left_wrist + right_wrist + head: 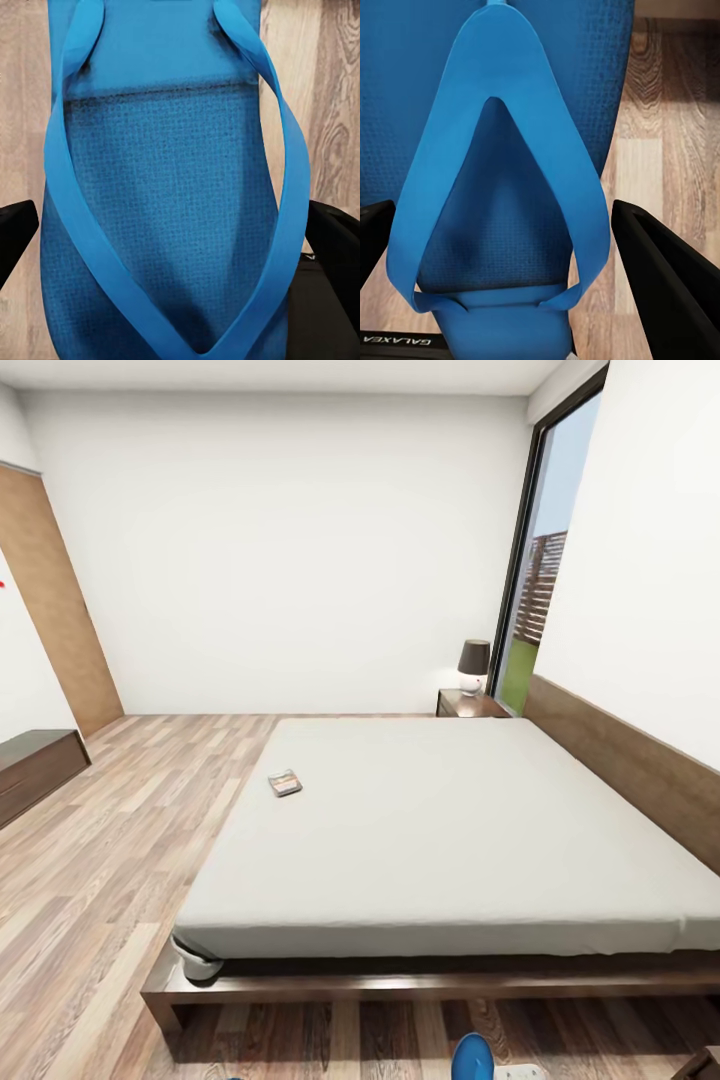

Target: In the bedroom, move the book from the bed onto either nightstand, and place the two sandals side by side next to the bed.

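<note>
The book (pixel 285 783), small with a light cover, lies on the pale grey mattress of the bed (pixel 470 840), near its left edge. A dark brown nightstand (pixel 470 705) stands at the far corner beside the headboard. In the left wrist view one blue sandal (pixel 172 195) fills the space between the black fingers (pixel 15 232), and my left gripper (pixel 176 240) is shut on it above the wood floor. The right gripper (pixel 502 255) is shut on the other sandal (pixel 502 112) by its sides. The rounded tip of a sandal (pixel 472 1057) pokes up at the lower edge of the head view.
A lamp (pixel 473 663) with a dark shade stands on the nightstand. A long low dark cabinet (pixel 35 765) runs along the left wall beside a wooden door (pixel 55 610). A tall window (pixel 545 560) is at the right. Wood-plank floor (pixel 110 840) stretches left of the bed.
</note>
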Tool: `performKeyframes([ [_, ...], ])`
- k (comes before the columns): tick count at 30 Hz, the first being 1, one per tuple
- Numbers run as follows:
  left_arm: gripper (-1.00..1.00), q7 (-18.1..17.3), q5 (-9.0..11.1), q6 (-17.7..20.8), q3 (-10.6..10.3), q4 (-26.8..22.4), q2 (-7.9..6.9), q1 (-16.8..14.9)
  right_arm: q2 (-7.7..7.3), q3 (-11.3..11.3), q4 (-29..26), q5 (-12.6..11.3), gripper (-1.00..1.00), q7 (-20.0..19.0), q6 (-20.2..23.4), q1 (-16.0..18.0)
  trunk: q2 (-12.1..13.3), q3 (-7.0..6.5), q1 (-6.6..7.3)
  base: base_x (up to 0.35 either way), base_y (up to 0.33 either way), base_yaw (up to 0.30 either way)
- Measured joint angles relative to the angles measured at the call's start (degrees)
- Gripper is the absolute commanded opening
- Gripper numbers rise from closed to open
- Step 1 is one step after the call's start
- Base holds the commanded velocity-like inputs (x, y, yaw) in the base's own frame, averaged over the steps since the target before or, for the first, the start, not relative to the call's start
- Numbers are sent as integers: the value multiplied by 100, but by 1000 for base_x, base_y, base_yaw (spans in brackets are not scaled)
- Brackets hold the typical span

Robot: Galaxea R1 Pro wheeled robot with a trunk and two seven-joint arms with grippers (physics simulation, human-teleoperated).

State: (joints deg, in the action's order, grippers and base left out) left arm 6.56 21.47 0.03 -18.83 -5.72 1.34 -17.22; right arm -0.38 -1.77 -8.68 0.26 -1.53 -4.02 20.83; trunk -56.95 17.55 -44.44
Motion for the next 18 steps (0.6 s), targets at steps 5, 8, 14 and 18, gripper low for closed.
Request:
performKeyframes([
  [5, -100, 15, -7, 21, -1, -3, 0, -24, -2, 0, -5, 0, -100, -1, 0, -2, -201, 90, -110, 0, 0, 0],
  [8, -100, 18, -9, 26, -1, -4, 0, -32, 2, 0, -6, 2, -100, -6, 0, -3, -321, 144, -176, 0, 0, 0],
  [14, -100, -5, 8, -20, 4, -7, -4, -71, 6, 0, -7, 8, -100, -9, 0, -1, -562, 252, -308, 0, 0, 0],
  [18, -100, -8, 10, -93, 15, -12, -4, -75, 17, -4, -7, 8, -100, -11, 0, 0, -723, 324, -396, 0, 0, 0],
])
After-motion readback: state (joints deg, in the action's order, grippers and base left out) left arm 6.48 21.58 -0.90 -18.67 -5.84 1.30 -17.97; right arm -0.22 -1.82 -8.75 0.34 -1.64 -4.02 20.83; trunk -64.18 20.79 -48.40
